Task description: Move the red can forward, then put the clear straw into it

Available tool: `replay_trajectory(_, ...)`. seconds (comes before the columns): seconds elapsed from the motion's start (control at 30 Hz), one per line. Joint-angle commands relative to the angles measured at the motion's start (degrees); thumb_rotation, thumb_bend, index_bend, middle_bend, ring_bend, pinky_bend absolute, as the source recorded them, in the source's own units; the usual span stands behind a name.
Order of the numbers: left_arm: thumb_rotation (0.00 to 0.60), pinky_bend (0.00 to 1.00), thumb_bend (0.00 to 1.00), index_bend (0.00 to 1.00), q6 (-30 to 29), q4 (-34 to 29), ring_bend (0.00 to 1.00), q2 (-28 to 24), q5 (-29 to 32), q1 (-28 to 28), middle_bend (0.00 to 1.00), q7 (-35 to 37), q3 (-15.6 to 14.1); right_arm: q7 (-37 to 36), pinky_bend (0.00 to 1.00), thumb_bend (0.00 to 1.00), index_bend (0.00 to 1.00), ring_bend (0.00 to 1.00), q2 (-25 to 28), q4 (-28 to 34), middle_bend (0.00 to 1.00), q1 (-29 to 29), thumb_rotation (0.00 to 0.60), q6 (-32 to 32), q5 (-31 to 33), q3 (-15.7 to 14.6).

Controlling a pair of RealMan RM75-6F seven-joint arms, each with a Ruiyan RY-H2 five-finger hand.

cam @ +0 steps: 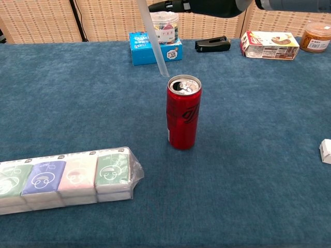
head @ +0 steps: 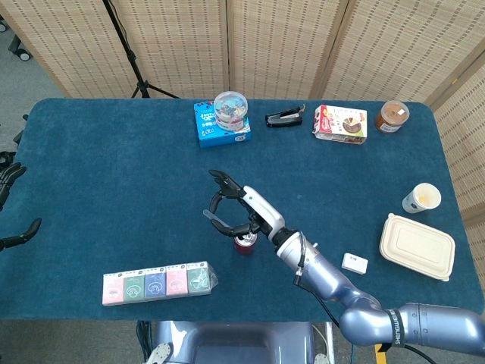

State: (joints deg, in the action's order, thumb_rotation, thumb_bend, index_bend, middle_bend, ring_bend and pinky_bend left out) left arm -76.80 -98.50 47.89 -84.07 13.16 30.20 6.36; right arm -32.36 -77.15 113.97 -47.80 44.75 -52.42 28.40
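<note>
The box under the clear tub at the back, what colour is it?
Blue, with small printed pictures; the box shows best in the chest view.

Open blue cloth surrounds the red can (cam: 183, 118) mid-table, the tissue packs (cam: 64, 177) nearest toward the front-left corner, boxes and jars lining the far edge

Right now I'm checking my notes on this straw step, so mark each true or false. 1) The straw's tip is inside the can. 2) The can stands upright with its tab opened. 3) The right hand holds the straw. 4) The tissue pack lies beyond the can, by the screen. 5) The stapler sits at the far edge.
1) False: the clear straw has its tip above and left of the red can, outside the opening.
2) True.
3) True: the right hand holds it above the can.
4) False: the tissue pack lies at the near edge.
5) True: the stapler is there.
</note>
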Motion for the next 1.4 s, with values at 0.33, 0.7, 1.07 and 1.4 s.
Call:
replay_trajectory(0.33,0.6,0.0,0.36,0.0,0.03,0.09,0.0,-0.04,-0.02,0.0,0.0,0.18,-0.02,-0.59,0.0,0.52,0.57,0.0,-0.39,-0.87,0.0,0.34,0.6,-0.48,-0.39,-0.41)
replay_trajectory(0.7,0.6,0.0,0.35,0.0,-0.04,0.04,0.0,-0.02,-0.07,-0.05,0.0,0.05,-0.06,-1.39,0.0,0.52,0.57,0.0,-0.38,-1.42,0.0,0.9,0.6,-0.81,-1.12,-0.42)
replay_trajectory(1.07,0.6,0.0,0.36,0.0,0.03,0.01,0.0,-0.03,-0.05,-0.02,0.0,0.01,-0.07,-2.0,0.0,0.52,0.57,0.0,-0.97,-2.73,0.0,1.17,0.6,-1.17,-1.67,-0.72)
replay_trajectory(1.4,0.6,0.0,0.36,0.0,-0.01,0.12,0.0,-0.03,-0.08,-0.05,0.0,0.16,-0.07,-2.12,0.0,0.52,0.57,0.0,-1.25,-2.98,0.0,1.33,0.6,-1.13,-2.11,-0.73)
